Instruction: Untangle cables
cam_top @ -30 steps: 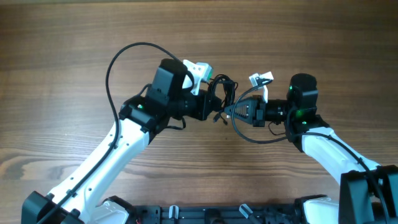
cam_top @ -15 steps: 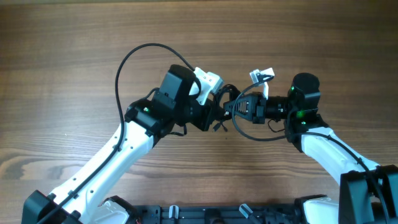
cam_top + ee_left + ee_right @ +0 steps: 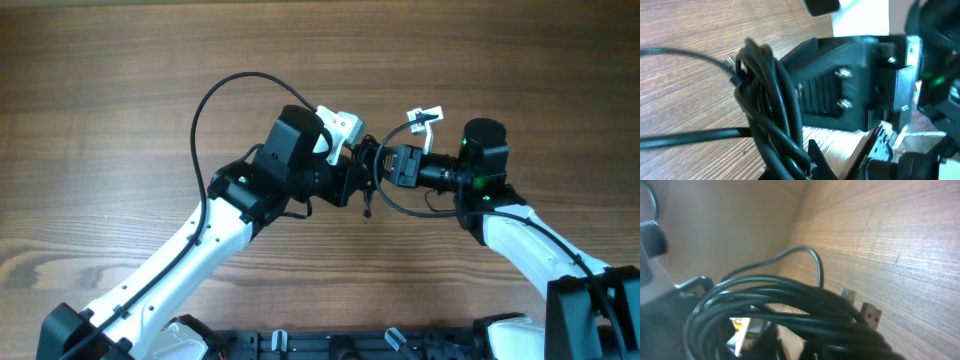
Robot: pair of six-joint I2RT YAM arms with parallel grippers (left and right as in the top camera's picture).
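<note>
Left jaws pinched shut on the coiled cables (image 3: pixel 772 107) (one messy black bundle), sitting right between them and the right jaws. How wide the right jaws are, honestly can't tell.

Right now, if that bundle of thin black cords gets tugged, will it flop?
Probably floppy: the bundle of thin black cords shows loose, uneven loops. Likely light, the strands being so thin. Its small plug ends might snag.

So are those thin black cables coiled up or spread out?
Coiled: the cables form one tight bundle of overlapping loops.
</note>
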